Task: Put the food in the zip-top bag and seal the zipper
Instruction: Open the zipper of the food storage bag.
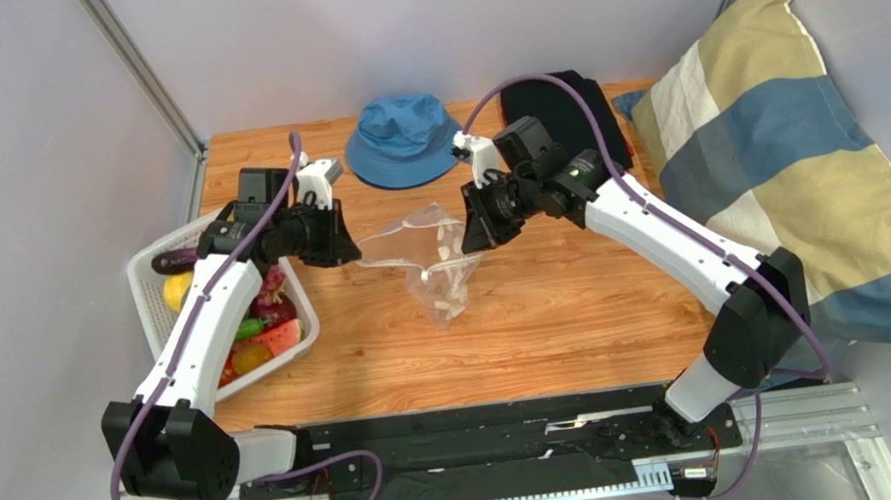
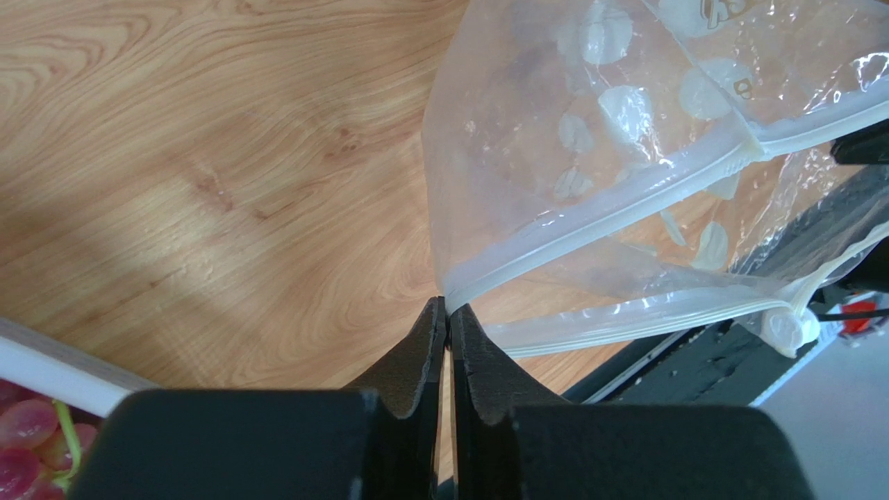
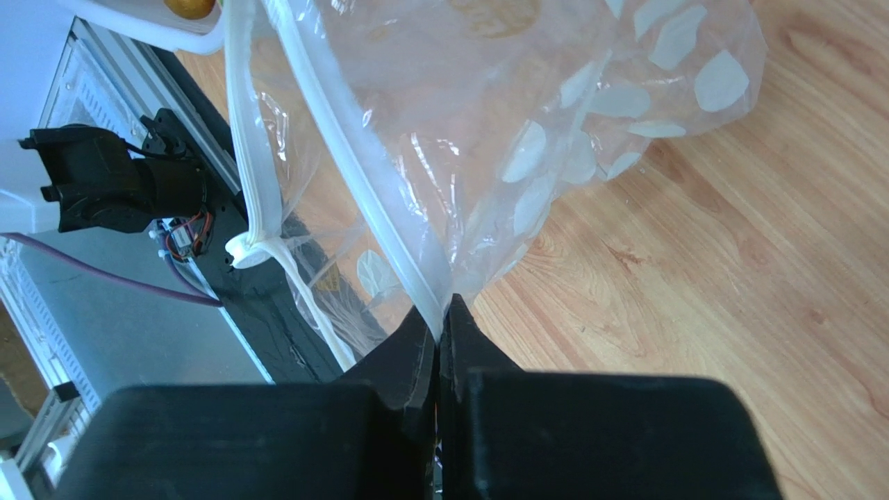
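Above the middle of the light wooden table (image 1: 550,314), a clear, soft plastic zip-top bag (image 1: 428,252) printed with white dots hangs between the two arms. The left gripper (image 1: 347,244) has its black fingers pressed together on the left corner of the bag's mouth. In the left wrist view the two tips meet on the end of the thin white zipper strip (image 2: 626,203). The right gripper (image 1: 477,230) is clamped in the same way on the opposite corner, and its wrist view shows the strip running down into the pinched tips. The two tracks of the zipper stand apart, so the mouth is open. The lower part of the bag sags toward the table; I cannot tell if it touches. Through its clear walls the wood grain shows.

The toy food (image 1: 254,327) lies in the white plastic mesh basket (image 1: 143,271) at the left edge of the table, well apart from the bag. In it are a round yellow fruit (image 1: 176,292), a dark red fruit (image 1: 274,301) and a red watermelon slice (image 1: 278,339). Pinkish-red grapes (image 2: 19,438) show in the corner of the left wrist view, beside the basket's white rim.

At the far edge lies a blue fabric bucket hat (image 1: 404,139) with a black folded cloth (image 1: 561,106) just beside it. A blue, yellow and white striped pillow (image 1: 775,155) leans at the right.
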Controlling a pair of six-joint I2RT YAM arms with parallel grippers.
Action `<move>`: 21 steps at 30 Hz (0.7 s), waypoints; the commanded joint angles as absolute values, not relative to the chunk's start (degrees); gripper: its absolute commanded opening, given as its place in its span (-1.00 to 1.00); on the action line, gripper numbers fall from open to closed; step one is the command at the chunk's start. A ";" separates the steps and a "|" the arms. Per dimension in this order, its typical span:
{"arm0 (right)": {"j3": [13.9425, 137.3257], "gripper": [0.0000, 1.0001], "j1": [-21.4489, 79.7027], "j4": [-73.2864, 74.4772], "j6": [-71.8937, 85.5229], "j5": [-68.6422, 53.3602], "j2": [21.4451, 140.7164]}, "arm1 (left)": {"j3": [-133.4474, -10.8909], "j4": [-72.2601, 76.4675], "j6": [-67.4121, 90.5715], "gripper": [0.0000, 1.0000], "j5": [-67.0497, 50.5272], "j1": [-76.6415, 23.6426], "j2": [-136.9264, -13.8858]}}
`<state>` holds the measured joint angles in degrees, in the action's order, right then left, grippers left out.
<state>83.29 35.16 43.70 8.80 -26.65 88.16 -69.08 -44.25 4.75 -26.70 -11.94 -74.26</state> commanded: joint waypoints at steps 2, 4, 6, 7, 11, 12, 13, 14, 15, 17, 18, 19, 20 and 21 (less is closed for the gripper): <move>85.43 -1.00 35.86 40.00 13.53 -24.61 91.13 | -67.41 -41.31 -6.12 -0.41 -26.17 -9.15 -70.34; 86.04 -1.00 36.30 39.29 15.02 -23.73 92.02 | -67.85 -42.71 -9.65 -0.10 -28.90 -6.95 -68.21; 87.35 -1.00 36.82 39.02 15.82 -23.03 93.51 | -69.25 -47.08 -15.18 0.29 -31.54 -4.59 -66.19; 87.62 -1.00 37.00 38.94 16.52 -22.85 93.95 | -71.43 -49.02 -16.95 0.42 -32.51 -3.61 -66.09; 88.33 -1.00 37.09 38.58 18.80 -21.98 94.05 | -76.81 -59.03 -24.58 0.57 -37.52 6.22 -68.63; 88.50 -1.00 37.00 38.67 19.24 -21.36 93.52 | -78.21 -60.45 -26.09 0.57 -38.05 10.24 -69.34; 88.42 -1.00 37.00 38.76 19.51 -21.10 92.99 | -78.74 -61.86 -27.93 0.58 -38.23 11.85 -70.04; 88.50 -1.00 37.09 39.28 19.86 -20.57 92.38 | -79.19 -63.88 -31.95 0.58 -38.15 13.26 -71.27; 88.68 -1.00 37.09 39.81 19.78 -19.17 91.76 | -79.10 -63.90 -33.47 0.59 -37.80 15.62 -71.63; 88.51 -1.00 37.09 41.56 19.51 -17.24 89.13 | -77.79 -62.85 -37.41 0.63 -36.83 17.48 -71.81; 88.24 -1.00 37.09 42.01 18.82 -15.40 88.16 | -76.48 -62.84 -38.92 0.64 -36.65 18.88 -72.07; 87.63 -1.00 37.09 42.97 18.29 -14.51 85.89 | -76.03 -62.84 -40.59 0.64 -36.04 19.24 -72.42; 87.37 -1.00 37.09 43.59 17.93 -13.28 84.91 | -75.59 -63.10 -43.65 0.64 -36.12 19.51 -73.20; 87.10 -1.00 37.00 44.12 16.80 -11.01 83.68 | -74.63 -63.02 -45.25 0.64 -36.30 19.60 -73.56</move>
<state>85.91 36.95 42.52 18.15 -18.02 91.46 -76.60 -60.18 -32.73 -34.96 18.31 -72.31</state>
